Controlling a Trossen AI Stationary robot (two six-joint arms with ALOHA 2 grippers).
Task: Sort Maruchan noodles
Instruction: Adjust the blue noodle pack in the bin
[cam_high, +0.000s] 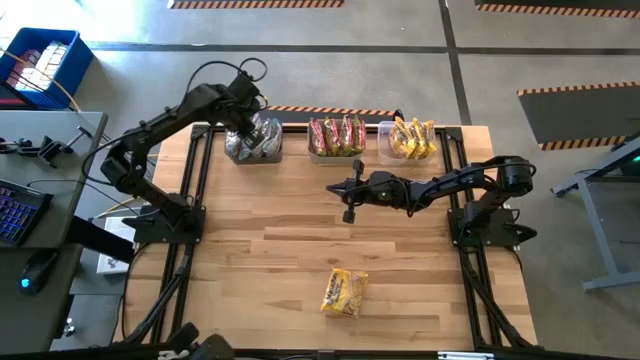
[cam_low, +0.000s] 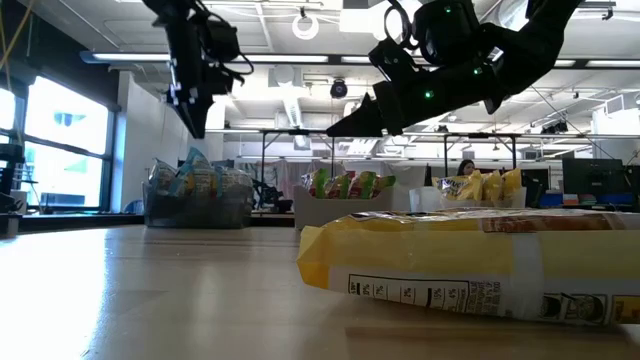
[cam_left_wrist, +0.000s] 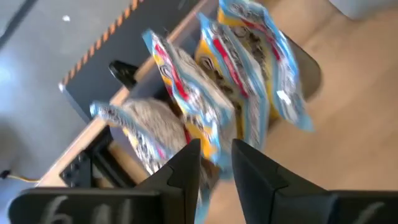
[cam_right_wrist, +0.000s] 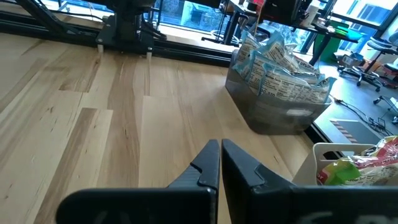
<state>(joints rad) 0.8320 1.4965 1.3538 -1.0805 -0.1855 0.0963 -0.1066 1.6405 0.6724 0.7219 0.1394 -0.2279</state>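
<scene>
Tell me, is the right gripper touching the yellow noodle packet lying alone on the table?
Apart. The high view shows the right gripper out over bare wood near the bins, with open table between it and the lone yellow packet at the near edge.

One yellow Maruchan noodle packet (cam_high: 344, 292) lies flat on the near part of the wooden table, alone, well apart from the rest. The other packets stand on edge in three groups along the far edge: silvery-blue ones (cam_high: 254, 139) at the left, red-and-green ones (cam_high: 336, 135) in the middle, yellow ones (cam_high: 412, 137) at the right.
</scene>
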